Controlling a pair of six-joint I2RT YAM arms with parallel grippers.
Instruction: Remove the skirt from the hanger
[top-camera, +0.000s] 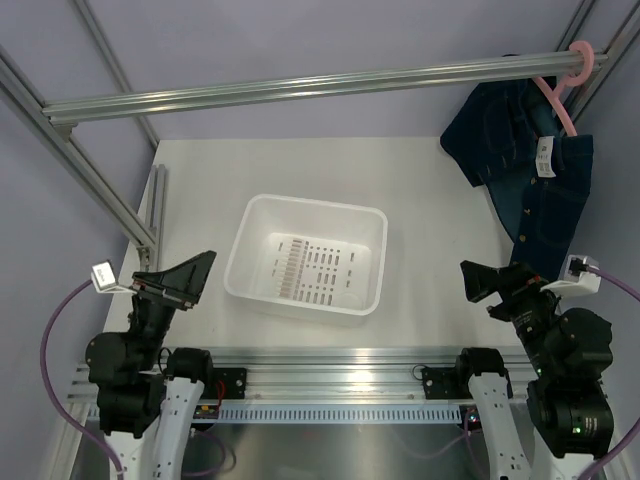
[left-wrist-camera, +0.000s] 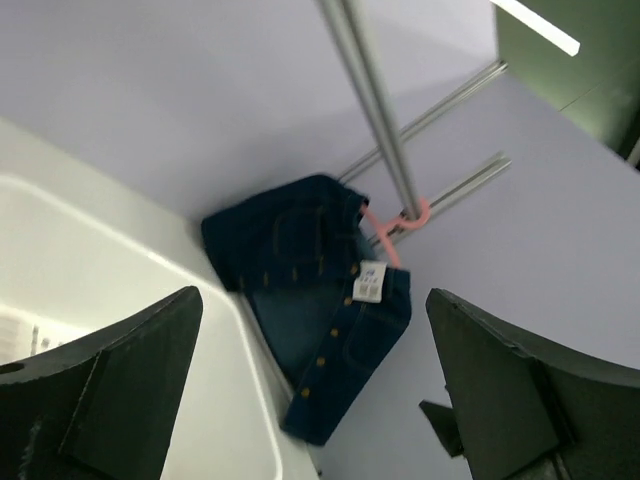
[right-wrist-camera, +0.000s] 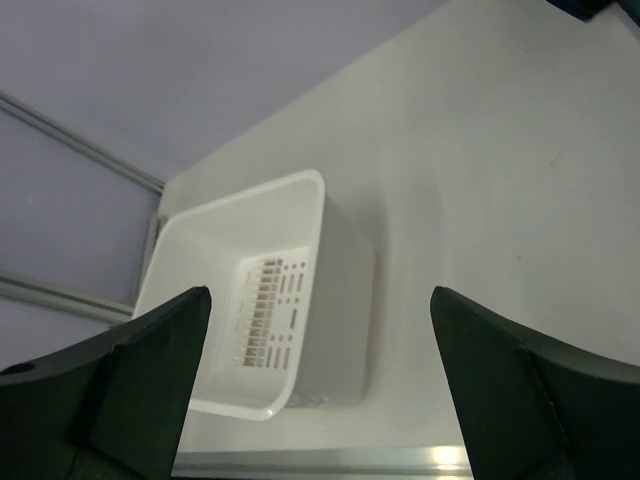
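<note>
The dark navy denim skirt (top-camera: 525, 165) with a white tag hangs on the pink hanger (top-camera: 566, 85), whose hook is over the metal rail (top-camera: 320, 85) at the far right. It also shows in the left wrist view (left-wrist-camera: 320, 300), with the hanger (left-wrist-camera: 392, 228) on the rail. My left gripper (top-camera: 185, 275) is open and empty near the table's front left. My right gripper (top-camera: 490, 280) is open and empty at the front right, below the skirt's hem. Its wrist view shows the bin.
A white plastic bin (top-camera: 308, 257) sits in the middle of the table, also in the right wrist view (right-wrist-camera: 255, 300). Aluminium frame posts (top-camera: 90, 170) run along the left side and the back.
</note>
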